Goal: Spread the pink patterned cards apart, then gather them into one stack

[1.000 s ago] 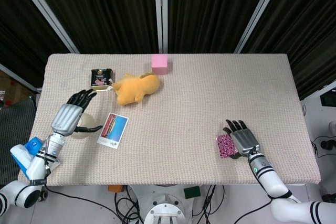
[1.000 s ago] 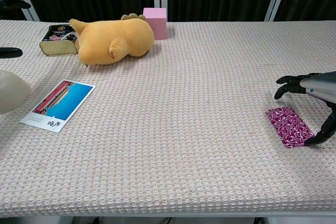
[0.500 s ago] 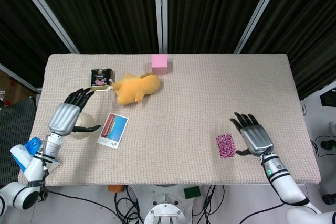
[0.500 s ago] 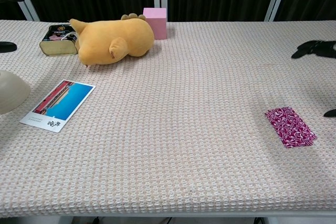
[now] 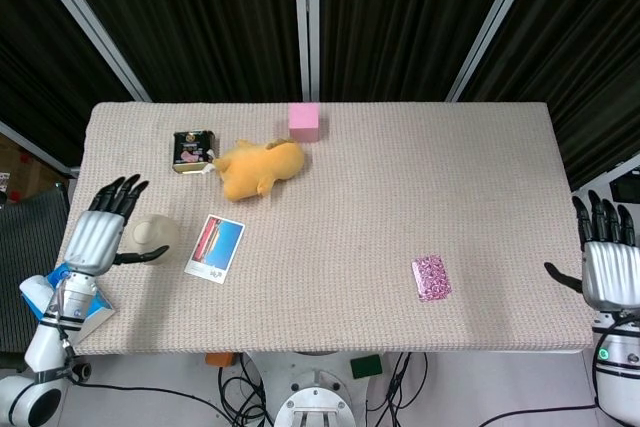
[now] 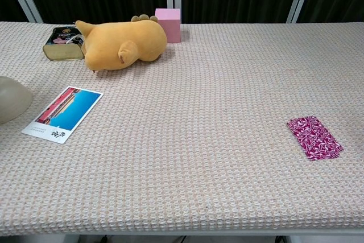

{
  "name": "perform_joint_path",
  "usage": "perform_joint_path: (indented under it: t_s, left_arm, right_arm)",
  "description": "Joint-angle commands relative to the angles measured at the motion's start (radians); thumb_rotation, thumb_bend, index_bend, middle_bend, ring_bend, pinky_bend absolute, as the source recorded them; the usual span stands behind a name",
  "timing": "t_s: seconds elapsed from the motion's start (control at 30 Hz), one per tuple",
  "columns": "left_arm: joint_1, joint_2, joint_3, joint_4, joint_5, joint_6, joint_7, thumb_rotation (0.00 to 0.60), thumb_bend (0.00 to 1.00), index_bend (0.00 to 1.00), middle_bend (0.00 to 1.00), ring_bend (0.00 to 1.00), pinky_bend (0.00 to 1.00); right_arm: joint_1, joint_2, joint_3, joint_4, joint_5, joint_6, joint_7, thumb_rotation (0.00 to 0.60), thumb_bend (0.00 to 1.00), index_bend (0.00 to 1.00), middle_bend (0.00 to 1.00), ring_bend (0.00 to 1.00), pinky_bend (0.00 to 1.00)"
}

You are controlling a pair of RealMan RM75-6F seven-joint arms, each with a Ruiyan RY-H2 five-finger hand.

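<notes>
Head view: pink patterned cards (image 5: pixel 431 278) seemingly stacked on woven table (image 5: pixel 400 187); left hand (image 5: pixel 97 238), right hand (image 5: pixel 604 267) fingers spread wide, empty.

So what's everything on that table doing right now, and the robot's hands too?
Pink patterned cards: flat in one neat stack, untouched.
Left hand: fingers spread, holding nothing.
Right hand: fingers spread, holding nothing, off the table's edge.
Plush toy: lying on its side.
Postcard: flat, picture up.
Tin: lying by the plush toy.
Pink block: standing at the far edge.
Pale dome: resting beside the left hand.
</notes>
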Motion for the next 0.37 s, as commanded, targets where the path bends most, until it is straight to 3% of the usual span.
perform_joint_path:
  t_s: [0.03,0.2,0.37]
  left_arm:
    - [0.097,0.012,0.038,-0.027,-0.023,0.096,0.048,0.187,0.04,0.05,0.02,0.00,0.12]
    - [0.207,0.005,0.088,-0.021,-0.043,0.175,0.055,0.172,0.04,0.05,0.02,0.00,0.12]
    - [0.250,0.002,0.092,-0.003,-0.017,0.226,0.029,0.167,0.04,0.05,0.02,0.00,0.12]
  right_arm:
    - [-0.105,-0.011,-0.032,0.078,-0.016,0.036,0.099,0.581,0.15,0.00,0.00,0.00,0.00]
    - [-0.144,-0.010,-0.041,0.110,-0.045,0.039,0.140,0.580,0.16,0.00,0.00,0.00,0.00]
    - [-0.153,-0.018,-0.029,0.123,-0.071,0.037,0.142,0.580,0.16,0.00,0.00,0.00,0.00]
